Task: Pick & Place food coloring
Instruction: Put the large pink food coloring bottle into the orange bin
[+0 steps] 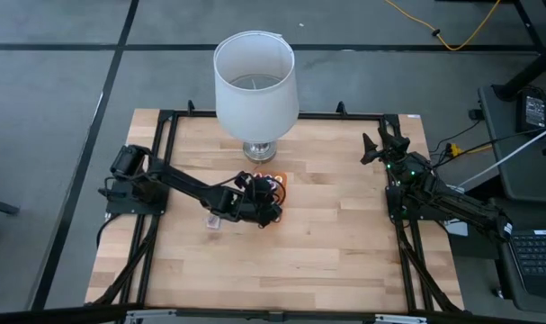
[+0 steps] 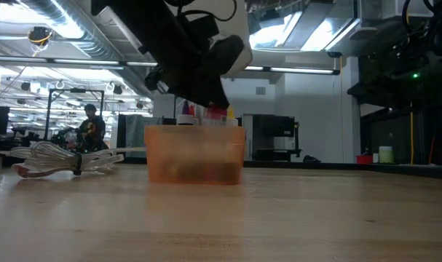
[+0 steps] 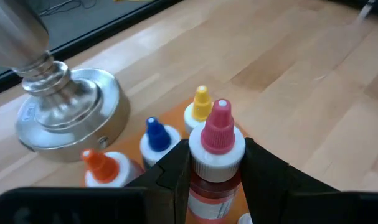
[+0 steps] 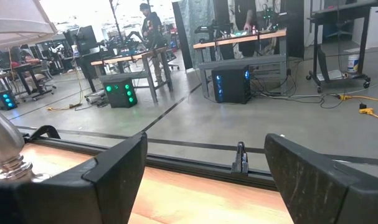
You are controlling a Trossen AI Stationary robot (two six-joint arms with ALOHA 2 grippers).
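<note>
Between the left gripper's (image 3: 217, 171) jaws sits one food coloring bottle with a pink tip (image 3: 217, 140), white collar and red contents, clamped on both sides just below the collar. This gripper is near the middle of the table (image 1: 326, 252), directly in front of the lamp base (image 3: 67, 109).

Count of bottles in the left wrist view: at least five, one only partly showing at the bottom edge. Beside the held one stand a yellow-tipped bottle (image 3: 200, 109), a blue-tipped bottle (image 3: 155, 134) and an orange-tipped bottle (image 3: 100, 165), all upright and close together over the orange tray (image 1: 274, 183). The low view shows that tray as a translucent orange box (image 2: 195, 153) with coloured bottle tips showing above its rim, the left arm coming down just over them; an exact count is not possible there.

One bundled whitish cord (image 2: 64, 160) lies on the table apart from the tray. One lamp with a white shade (image 1: 255, 81) stands at the far edge of the table, its metal base close behind the bottles.

The right gripper (image 1: 387, 144) waits at the far right corner of the table, well apart from the bottles, its jaws spread wide and holding nothing. A person (image 2: 89, 127) is visible in the room beyond.
</note>
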